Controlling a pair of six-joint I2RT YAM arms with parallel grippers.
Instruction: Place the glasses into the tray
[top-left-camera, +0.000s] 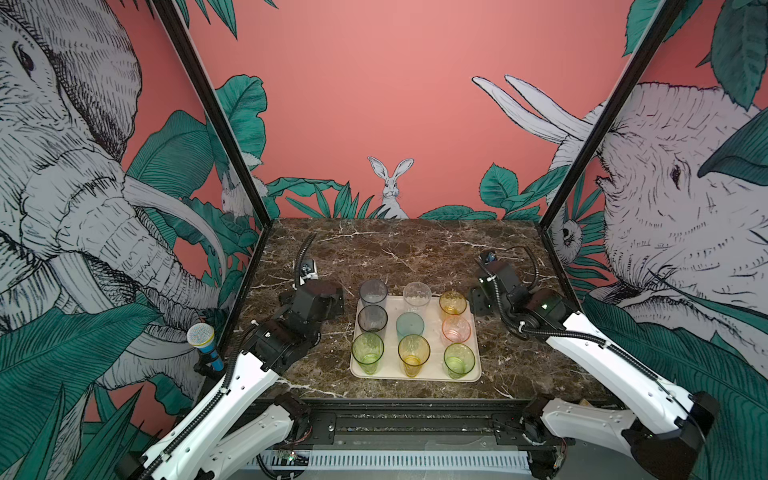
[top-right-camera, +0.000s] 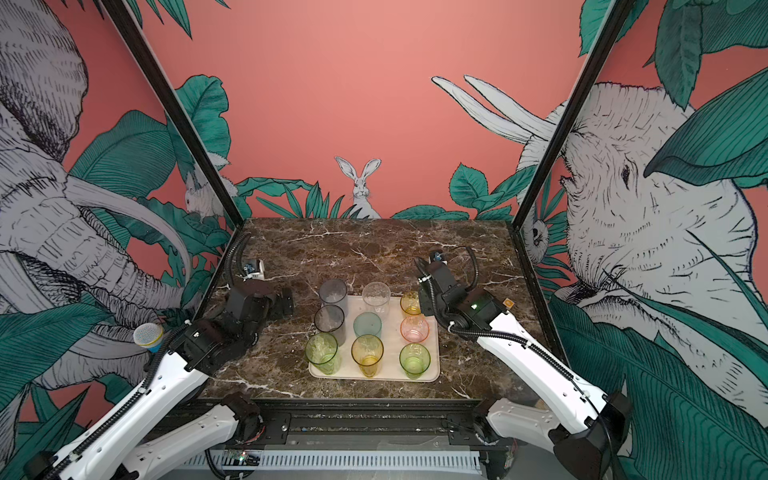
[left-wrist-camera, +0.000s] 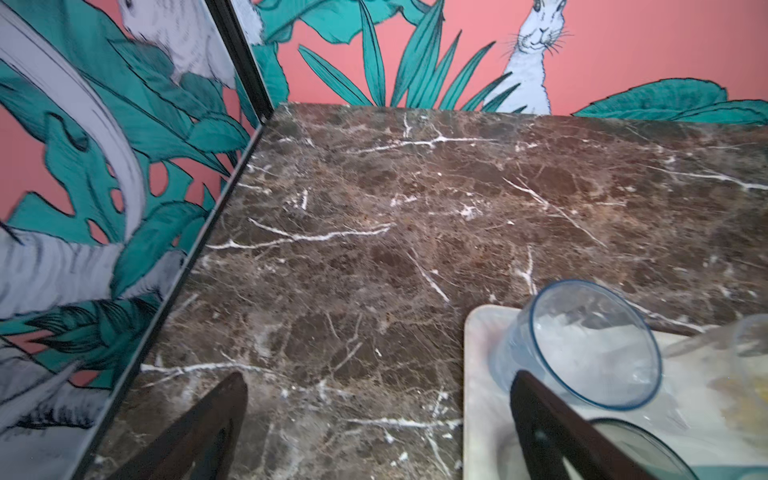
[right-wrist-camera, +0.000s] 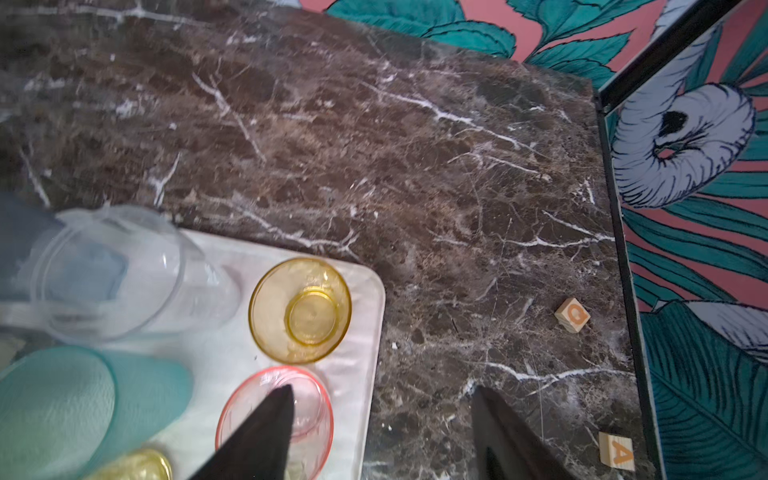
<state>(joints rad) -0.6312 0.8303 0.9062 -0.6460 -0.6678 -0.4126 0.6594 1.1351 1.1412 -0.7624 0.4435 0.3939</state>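
The cream tray lies mid-table with several glasses standing in it in rows: grey, smoky, clear, teal, yellow, amber, pink and two green ones. My left gripper is open over bare marble just left of the tray, beside the grey glass. My right gripper is open and empty at the tray's right edge. One finger hangs over the pink glass, the other over the table, with the amber glass just ahead.
Two small wooden letter blocks lie on the marble by the right wall. A toy microphone stands off the table's left edge. Patterned walls close in the back and both sides.
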